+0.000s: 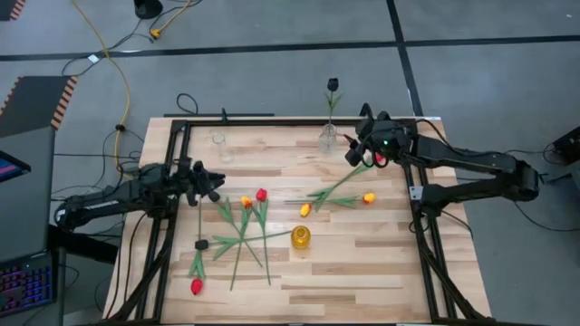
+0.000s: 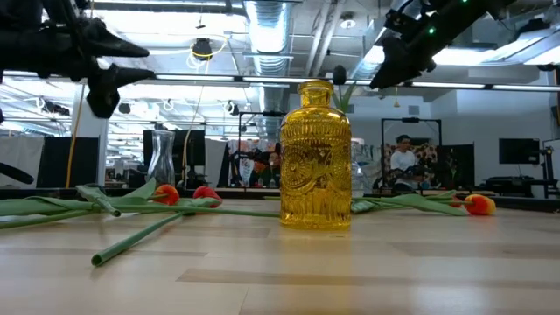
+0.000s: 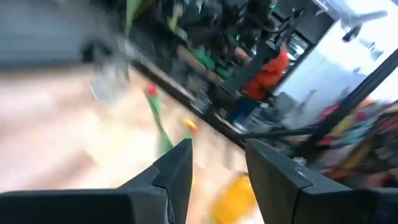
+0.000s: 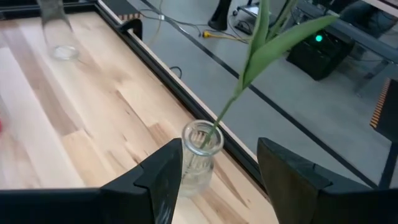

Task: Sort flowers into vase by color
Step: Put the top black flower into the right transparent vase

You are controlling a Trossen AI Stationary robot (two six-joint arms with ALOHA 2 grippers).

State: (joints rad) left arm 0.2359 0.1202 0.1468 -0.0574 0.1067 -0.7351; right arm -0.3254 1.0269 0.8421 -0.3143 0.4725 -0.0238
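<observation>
A black tulip stands with its stem in the clear vase at the table's far edge. My right gripper hovers open just in front of that vase, touching nothing. Red, orange and black tulips lie flat on the wood around the yellow vase. Another red one lies near the left front. My left gripper is open above the table's left side, beside the tulip pile. A second clear vase stands at far left.
A black frame runs along the table's left, far and right edges. The orange tulip lies toward the right side. In the low view the yellow vase stands in front of the stems. People show in the room behind.
</observation>
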